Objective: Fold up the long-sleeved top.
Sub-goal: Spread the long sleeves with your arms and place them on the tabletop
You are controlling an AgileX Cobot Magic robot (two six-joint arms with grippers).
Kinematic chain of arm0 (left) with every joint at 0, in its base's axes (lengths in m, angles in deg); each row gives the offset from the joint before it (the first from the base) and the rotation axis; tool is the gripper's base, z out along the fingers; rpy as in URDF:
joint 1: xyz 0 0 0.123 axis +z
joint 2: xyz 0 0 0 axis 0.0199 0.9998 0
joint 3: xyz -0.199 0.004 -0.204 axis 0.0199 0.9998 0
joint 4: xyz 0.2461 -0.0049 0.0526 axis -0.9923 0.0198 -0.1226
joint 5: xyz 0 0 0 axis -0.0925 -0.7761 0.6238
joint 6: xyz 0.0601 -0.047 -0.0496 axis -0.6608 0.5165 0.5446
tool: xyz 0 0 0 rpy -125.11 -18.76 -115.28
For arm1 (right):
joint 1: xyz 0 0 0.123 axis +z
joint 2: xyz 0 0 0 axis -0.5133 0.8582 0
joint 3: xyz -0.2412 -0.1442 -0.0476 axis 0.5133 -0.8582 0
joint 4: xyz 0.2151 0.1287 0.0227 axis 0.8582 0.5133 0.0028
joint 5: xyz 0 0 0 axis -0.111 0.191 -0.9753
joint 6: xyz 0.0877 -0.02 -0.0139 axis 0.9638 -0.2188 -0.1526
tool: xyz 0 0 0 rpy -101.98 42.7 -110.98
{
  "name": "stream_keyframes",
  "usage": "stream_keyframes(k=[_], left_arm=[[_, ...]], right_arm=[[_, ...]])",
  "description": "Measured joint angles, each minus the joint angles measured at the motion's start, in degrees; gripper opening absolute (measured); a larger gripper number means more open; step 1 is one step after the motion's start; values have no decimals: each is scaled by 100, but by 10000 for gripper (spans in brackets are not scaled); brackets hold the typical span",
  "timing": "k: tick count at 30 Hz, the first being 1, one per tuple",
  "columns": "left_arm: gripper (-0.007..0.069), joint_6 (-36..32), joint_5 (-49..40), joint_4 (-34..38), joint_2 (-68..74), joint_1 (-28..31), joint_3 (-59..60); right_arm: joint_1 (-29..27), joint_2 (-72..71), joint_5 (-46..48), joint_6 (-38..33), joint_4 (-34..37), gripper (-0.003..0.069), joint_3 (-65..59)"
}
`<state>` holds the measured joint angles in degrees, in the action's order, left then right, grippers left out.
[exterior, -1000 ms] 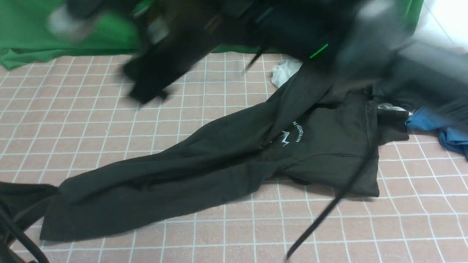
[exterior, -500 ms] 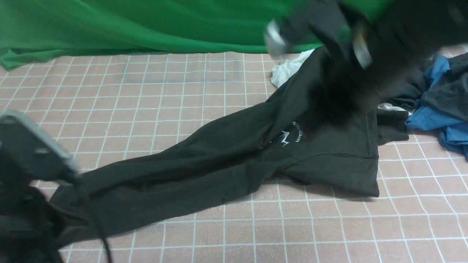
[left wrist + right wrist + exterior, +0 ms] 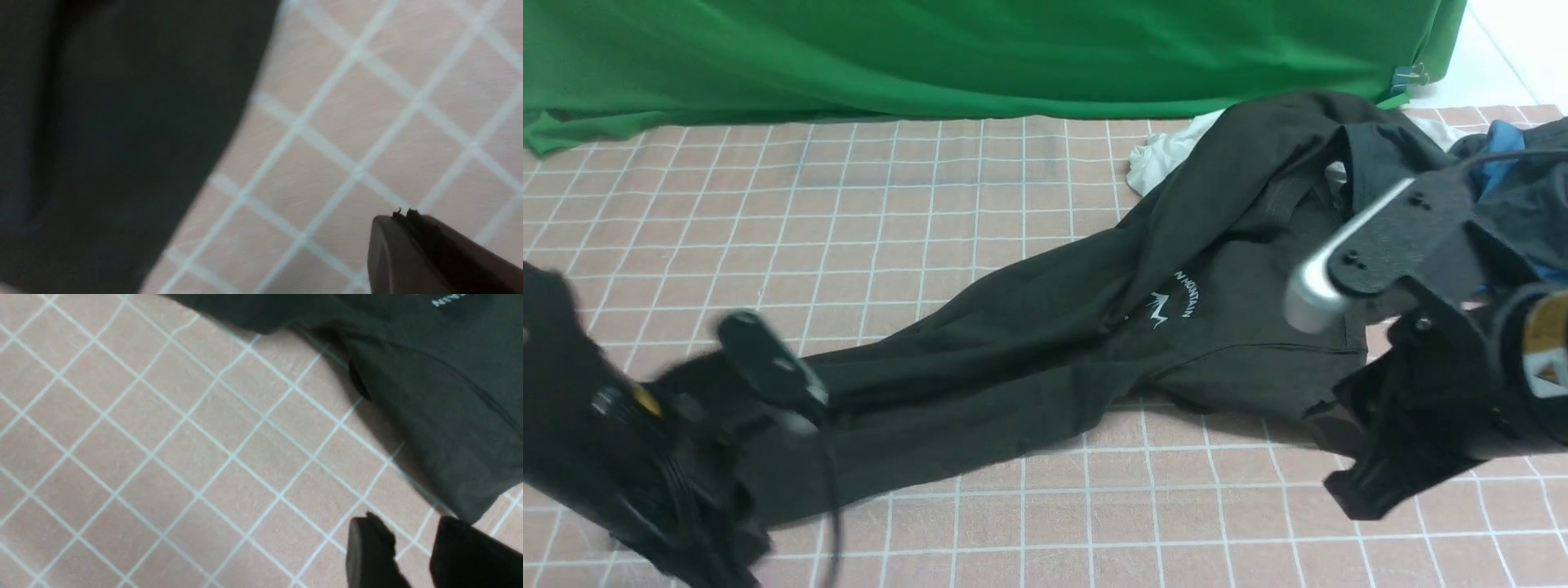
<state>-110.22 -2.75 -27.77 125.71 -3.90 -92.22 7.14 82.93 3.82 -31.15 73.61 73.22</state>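
The long-sleeved top (image 3: pixel 1013 351) is black with small white lettering (image 3: pixel 1180 298) and lies crumpled in a long diagonal across the pink grid cloth, from the front left to the back right. My left arm (image 3: pixel 621 441) is blurred at the front left, over the top's low end. The left gripper (image 3: pixel 404 214) is shut and empty above bare cloth, beside the top's edge (image 3: pixel 122 143). My right arm (image 3: pixel 1429 384) hangs at the right by the top's near corner. The right gripper (image 3: pixel 408 533) is open with only cloth between its fingers, and the top's corner (image 3: pixel 461 498) is just beyond one fingertip.
A green backdrop cloth (image 3: pixel 980 57) runs along the back. A white garment (image 3: pixel 1164 155) lies behind the top. A blue garment (image 3: pixel 1499 143) with a charcoal-grey one (image 3: pixel 1531 196) is piled at the far right. Pink grid cloth (image 3: pixel 849 204) covers the table.
Both arms moved down: the left at the front left, the right from the back to the right near the top's corner. The top's upper part lies where it lay before.
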Motion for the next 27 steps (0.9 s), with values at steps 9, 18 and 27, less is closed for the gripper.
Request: stream_keyframes(k=[9, 18, 27], left_arm=[[33, -2685, 492, 306, 196, 1143, 0], [318, -2773, 946, -589, 992, 1148, 0], [451, -3160, 1553, -706, 1524, 1148, 0]], right_arm=[[0, -382, -160, -24, 79, 246, 0], [0, -417, -290, -66, 178, 246, 0], [0, -417, -547, -66, 178, 246, 0]])
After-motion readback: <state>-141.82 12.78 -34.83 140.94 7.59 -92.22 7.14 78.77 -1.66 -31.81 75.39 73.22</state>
